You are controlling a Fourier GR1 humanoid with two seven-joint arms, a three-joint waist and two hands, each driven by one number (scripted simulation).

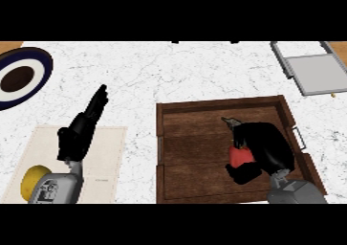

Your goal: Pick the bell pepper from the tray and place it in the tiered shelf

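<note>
The right hand (pixel 264 148) is curled around the red bell pepper (pixel 240 156) inside the wooden tray (pixel 183 143) — ready for lifting toward the tiered shelf (pixel 318 74) at one o'clock; the left hand (pixel 82 129) rests open.

I see even, bright light across the white bench (pixel 190 72); the wooden tray (pixel 197 143) reads darker, with no glare.

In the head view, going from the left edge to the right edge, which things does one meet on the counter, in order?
Plate → yellow object → left hand over a beige mat → wooden tray → right hand curled round the red bell pepper → tiered shelf.
</note>
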